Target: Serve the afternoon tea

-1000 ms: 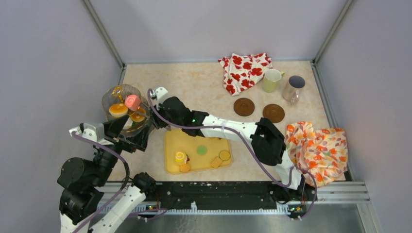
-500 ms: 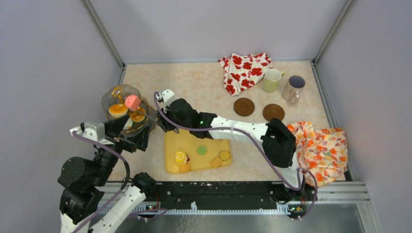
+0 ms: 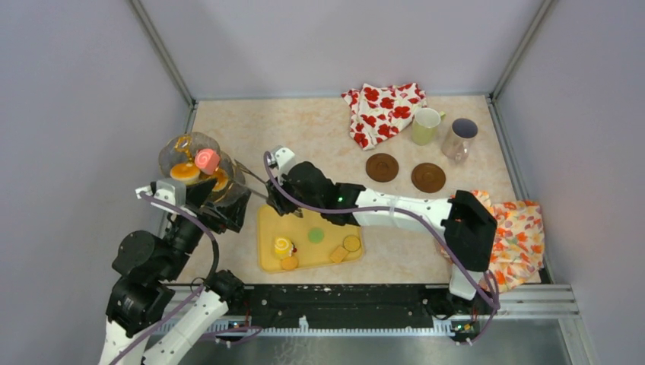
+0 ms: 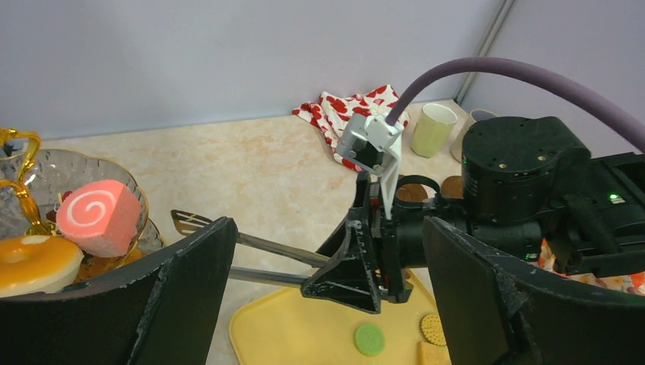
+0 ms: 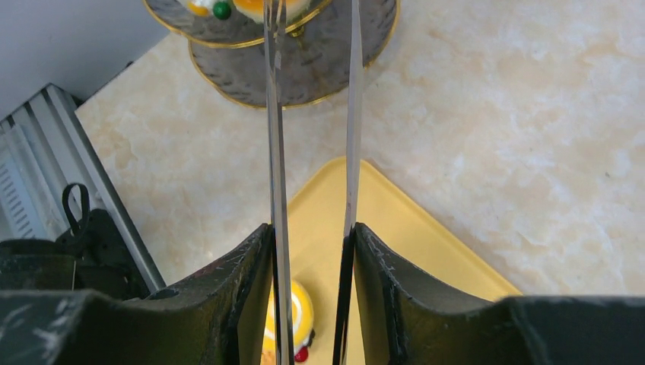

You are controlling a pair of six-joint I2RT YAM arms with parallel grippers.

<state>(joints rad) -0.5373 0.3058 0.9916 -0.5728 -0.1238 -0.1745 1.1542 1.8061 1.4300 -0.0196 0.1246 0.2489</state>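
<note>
On the stand (image 5: 342, 61), some sweets (image 3: 205, 160) up!
More on the tray (image 3: 308, 255), mugs (image 3: 426, 125) unserved; right gripper (image 5: 310, 232) clamps tongs (image 5: 275, 114), blades parted, empty.

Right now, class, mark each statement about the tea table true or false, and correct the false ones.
1. The right gripper holds the metal tongs. True.
2. The pink swirl roll lies on the yellow tray. False: it sits on the glass stand.
3. The left gripper is open and empty. True.
4. The pale-yellow mug and greyish mug stand on the brown coasters. False: both stand behind the bare coasters, by the red-flowered cloth.
5. A green biscuit lies on the yellow tray. True.
</note>
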